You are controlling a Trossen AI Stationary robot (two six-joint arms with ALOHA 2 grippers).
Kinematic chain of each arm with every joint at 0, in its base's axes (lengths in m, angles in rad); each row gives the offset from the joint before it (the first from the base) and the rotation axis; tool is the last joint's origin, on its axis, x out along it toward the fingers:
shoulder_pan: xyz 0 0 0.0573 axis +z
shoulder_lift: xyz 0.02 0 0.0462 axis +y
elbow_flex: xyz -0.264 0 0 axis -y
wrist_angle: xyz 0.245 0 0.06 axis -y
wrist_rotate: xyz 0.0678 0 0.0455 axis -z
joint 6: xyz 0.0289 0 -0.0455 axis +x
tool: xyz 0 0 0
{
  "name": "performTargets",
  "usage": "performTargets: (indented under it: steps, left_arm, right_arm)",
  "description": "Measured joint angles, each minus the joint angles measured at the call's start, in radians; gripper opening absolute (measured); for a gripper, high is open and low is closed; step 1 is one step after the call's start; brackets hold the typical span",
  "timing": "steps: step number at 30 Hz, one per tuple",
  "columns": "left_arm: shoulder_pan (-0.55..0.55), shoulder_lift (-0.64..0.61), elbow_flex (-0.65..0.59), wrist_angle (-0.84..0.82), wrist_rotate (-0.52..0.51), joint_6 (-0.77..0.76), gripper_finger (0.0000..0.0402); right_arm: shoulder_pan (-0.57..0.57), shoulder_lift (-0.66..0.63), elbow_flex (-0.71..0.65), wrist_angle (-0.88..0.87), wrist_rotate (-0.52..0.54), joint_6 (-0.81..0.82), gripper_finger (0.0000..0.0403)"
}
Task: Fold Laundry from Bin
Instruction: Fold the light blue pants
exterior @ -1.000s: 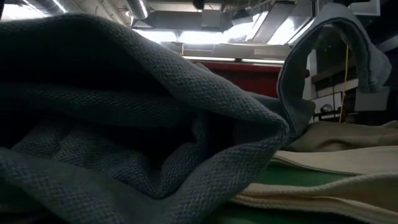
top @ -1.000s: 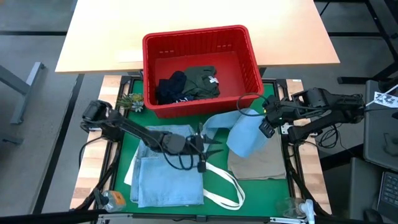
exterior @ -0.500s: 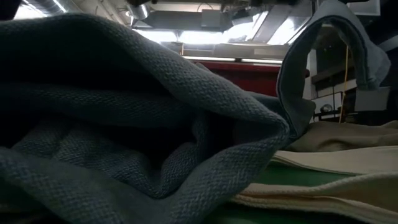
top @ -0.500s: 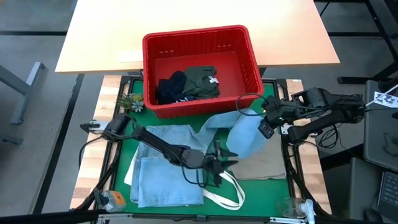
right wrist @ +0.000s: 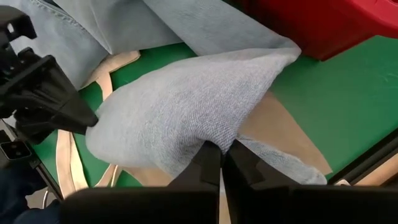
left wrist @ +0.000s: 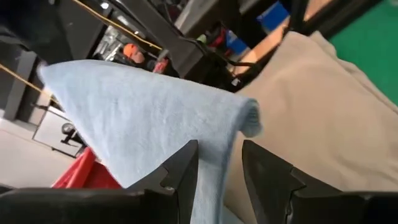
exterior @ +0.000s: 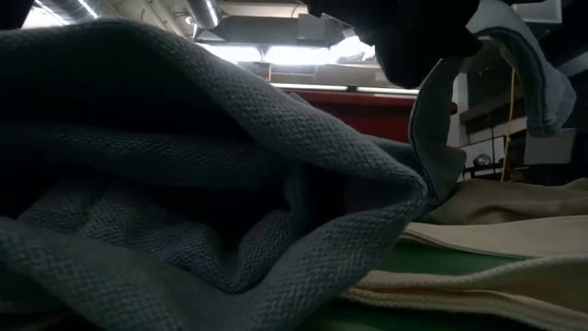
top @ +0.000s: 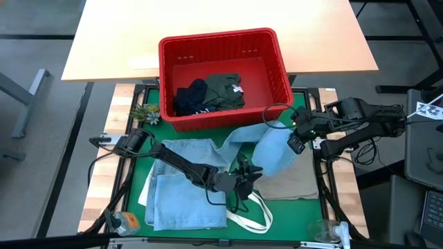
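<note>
Mid-fold: your right gripper [right wrist: 221, 163] pinches the jeans [top: 187, 180] leg aloft; left gripper [top: 243, 174], spread, reaches beside it. Two garments [top: 211, 93] remain in the bin [top: 166, 83].

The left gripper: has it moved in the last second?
Yes. In the high view the left gripper has slid toward the right arm, away from the red bin, reaching the lifted jeans.

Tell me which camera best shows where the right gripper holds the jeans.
The right wrist view: the right gripper is shut on a lifted fold of the jeans. The high view shows that hold small; the left wrist shows the raised denim and beige cloth, the low view close-up cloth.
</note>
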State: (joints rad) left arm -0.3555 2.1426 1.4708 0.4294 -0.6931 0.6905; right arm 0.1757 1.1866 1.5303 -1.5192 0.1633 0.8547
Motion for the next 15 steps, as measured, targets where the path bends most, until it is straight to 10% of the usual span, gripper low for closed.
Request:
performTargets:
  steps: [7,15]
  left_arm:
    - [0.026,0.001,0.000,0.019,0.008,-0.092,0.0109]
    - [0.047,0.002,0.000,0.140,0.128,-0.307,0.0010]
  right_arm:
    - [0.000,0.000,0.000,0.002,-0.056,0.000,0.0001]
    - [0.000,-0.012,0.001,-0.006,-0.122,0.000,0.0001]
